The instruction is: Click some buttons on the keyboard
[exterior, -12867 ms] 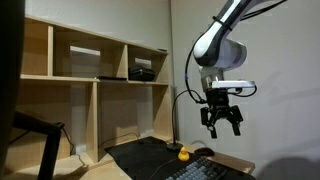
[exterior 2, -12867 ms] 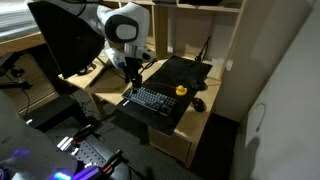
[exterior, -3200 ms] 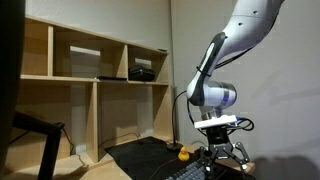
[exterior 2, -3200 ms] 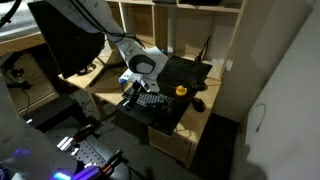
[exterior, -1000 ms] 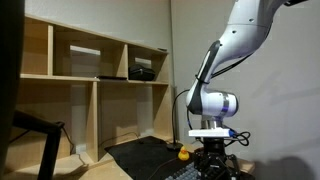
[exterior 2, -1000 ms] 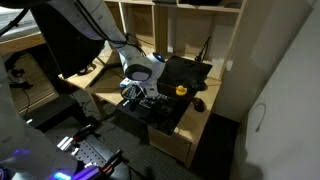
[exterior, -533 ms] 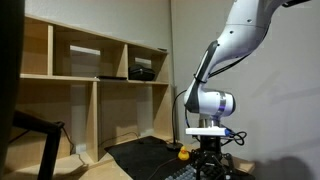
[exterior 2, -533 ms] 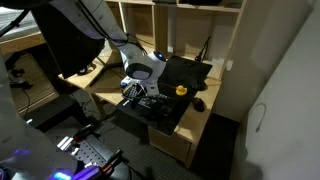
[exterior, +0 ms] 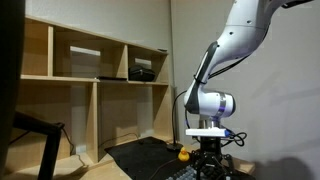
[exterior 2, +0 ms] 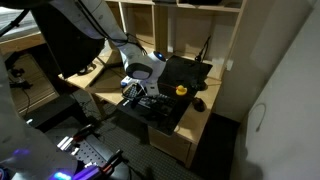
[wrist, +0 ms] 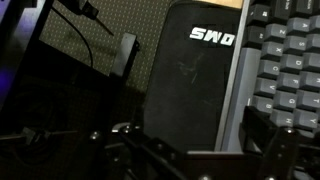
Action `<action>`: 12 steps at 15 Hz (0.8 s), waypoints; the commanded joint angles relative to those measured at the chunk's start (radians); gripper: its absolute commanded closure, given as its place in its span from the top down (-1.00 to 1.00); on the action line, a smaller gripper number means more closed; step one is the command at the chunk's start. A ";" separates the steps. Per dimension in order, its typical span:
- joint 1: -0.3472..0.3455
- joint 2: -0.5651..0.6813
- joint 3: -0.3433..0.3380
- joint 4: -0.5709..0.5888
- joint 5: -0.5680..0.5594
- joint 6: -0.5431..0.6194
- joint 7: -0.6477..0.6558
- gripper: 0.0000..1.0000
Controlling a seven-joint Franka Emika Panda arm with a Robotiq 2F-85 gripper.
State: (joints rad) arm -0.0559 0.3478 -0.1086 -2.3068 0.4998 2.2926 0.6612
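Note:
The dark keyboard (exterior 2: 158, 108) lies at the desk's front edge, also low in an exterior view (exterior: 196, 172). In the wrist view its grey frame and rows of small dark keys, the buttons (wrist: 292, 72), fill the right side. My gripper (exterior 2: 134, 95) is down at the keyboard's near end, also in an exterior view (exterior: 212, 166). In the wrist view the gripper (wrist: 195, 150) is open and empty. One finger sits over the keyboard's edge, the other over the black mat (wrist: 188, 85). Whether a fingertip touches a key is hidden.
A large black mat (exterior 2: 186, 70) lies behind the keyboard. A small yellow duck (exterior 2: 181, 90) and a black mouse (exterior 2: 199, 104) sit by it. Wooden shelves (exterior: 90, 70) stand behind the desk. A cable (wrist: 92, 16) lies off the mat's side.
Over the last second the gripper shifted slightly sideways low at the keyboard, then held still. Well before that it came down from above the desk.

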 commanded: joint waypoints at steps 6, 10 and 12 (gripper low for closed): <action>-0.028 0.091 0.016 0.058 0.042 0.008 -0.041 1.00; -0.037 0.149 0.018 0.095 0.088 0.010 -0.071 1.00; -0.040 0.142 0.014 0.087 0.099 0.007 -0.087 1.00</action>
State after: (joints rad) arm -0.0727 0.4359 -0.1079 -2.2493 0.5646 2.2858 0.6121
